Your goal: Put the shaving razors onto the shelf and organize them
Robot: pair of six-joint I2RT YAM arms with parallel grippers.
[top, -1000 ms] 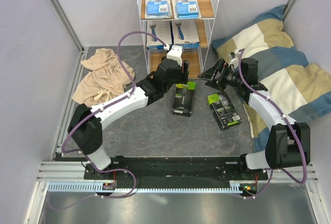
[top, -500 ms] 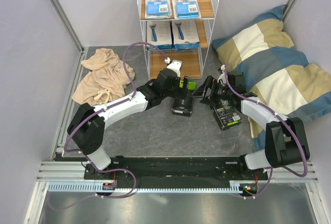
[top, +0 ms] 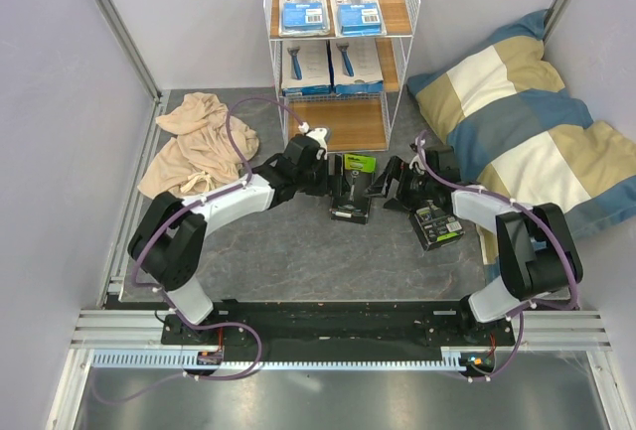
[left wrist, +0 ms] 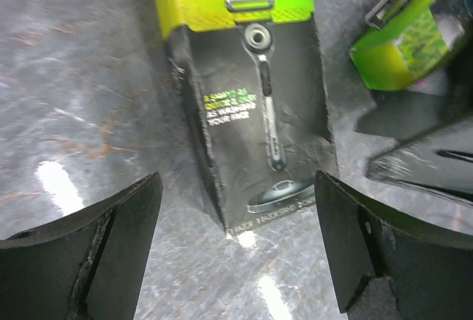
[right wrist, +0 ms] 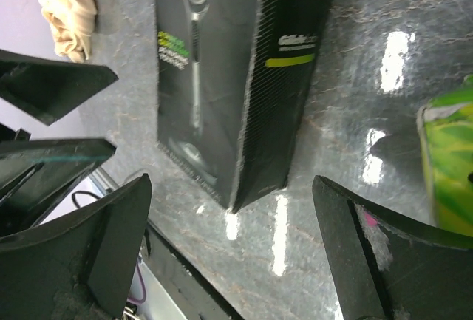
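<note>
A black-and-green razor box point(top: 353, 187) lies flat on the grey floor in front of the shelf point(top: 397, 53). My left gripper point(top: 328, 177) is low at its left side, open, the box's near end point(left wrist: 251, 106) just ahead of the fingers point(left wrist: 111, 246). My right gripper point(top: 383, 184) is low at its right side, also open and empty, facing the same box point(right wrist: 236, 83). A second black-and-green box point(top: 435, 223) lies by the right arm. Two blue-and-white blister cards point(top: 303, 6) are on the top board, two white packs point(top: 306, 68) on the middle board.
A beige cloth point(top: 199, 147) is heaped at the left. A striped pillow point(top: 527, 132) fills the right side. The shelf's bottom board point(top: 338, 124) is bare. The two grippers face each other closely across the box.
Both arms have come down to the box on the floor. The left gripper has opened wider. The right arm swung left from near the pillow.
</note>
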